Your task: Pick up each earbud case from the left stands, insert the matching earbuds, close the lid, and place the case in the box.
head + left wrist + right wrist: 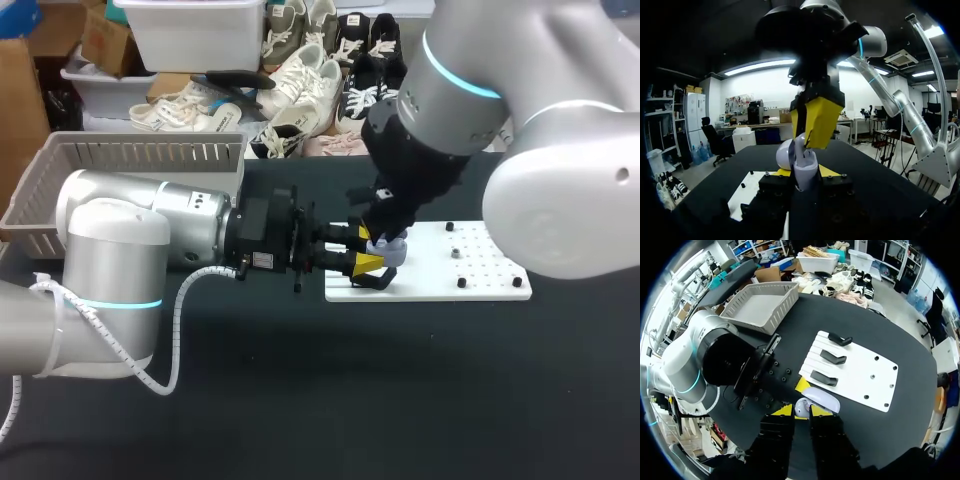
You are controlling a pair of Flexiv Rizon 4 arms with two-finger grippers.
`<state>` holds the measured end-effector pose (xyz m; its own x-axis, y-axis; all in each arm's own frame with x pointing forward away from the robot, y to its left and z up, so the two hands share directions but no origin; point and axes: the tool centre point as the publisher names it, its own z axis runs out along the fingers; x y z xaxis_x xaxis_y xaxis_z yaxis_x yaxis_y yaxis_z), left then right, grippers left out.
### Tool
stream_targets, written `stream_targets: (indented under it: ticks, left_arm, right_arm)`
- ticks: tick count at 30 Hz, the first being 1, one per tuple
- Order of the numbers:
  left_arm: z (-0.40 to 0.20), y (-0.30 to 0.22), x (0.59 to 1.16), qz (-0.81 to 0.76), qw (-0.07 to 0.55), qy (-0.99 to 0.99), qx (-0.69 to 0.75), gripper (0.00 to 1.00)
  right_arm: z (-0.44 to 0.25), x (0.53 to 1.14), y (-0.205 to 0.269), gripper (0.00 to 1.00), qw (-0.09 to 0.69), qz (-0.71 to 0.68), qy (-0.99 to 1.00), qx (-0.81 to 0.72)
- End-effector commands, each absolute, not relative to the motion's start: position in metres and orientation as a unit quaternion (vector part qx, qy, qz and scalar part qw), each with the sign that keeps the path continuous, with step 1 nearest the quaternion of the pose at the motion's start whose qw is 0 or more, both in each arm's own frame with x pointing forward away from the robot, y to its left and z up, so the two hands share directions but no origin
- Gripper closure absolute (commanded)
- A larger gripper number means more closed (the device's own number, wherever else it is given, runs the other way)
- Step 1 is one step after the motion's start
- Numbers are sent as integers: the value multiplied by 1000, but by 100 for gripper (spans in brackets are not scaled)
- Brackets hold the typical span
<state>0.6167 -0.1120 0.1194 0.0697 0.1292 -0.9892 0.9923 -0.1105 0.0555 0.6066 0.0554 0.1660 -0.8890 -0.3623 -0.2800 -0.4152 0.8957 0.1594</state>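
A lavender earbud case [390, 250] with its lid [786, 155] open is held above the left end of the white board [470, 262], and my left gripper [366, 251] is shut on its body [806, 172]. My right gripper [384, 232] comes down from above, right over the open case. In the right wrist view a small white earbud [801, 407] sits between the fingers of the right gripper [801, 416], at the mouth of the case [822, 400]. From the left wrist view the right gripper's yellow tips [816, 120] hang just over the case.
Three black stands [833, 357] lie in a row on the white board [875, 377], with small pegs [461, 282] toward its right end. A grey slatted basket [130, 155] sits at the table's back left. Dark tabletop [400, 390] stretches in front of the arms.
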Motion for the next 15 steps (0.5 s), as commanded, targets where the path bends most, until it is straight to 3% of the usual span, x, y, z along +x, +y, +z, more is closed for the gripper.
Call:
stream_targets:
  ticks: [1, 15]
  left_arm:
    - [119, -112, 616, -475, 455, 489, 573, 100]
    - [119, -112, 616, -475, 455, 489, 573, 100]
  right_arm:
    - [163, 609, 58, 100, 121, 108, 966, -201]
    - [161, 607, 56, 100, 110, 86, 969, -205]
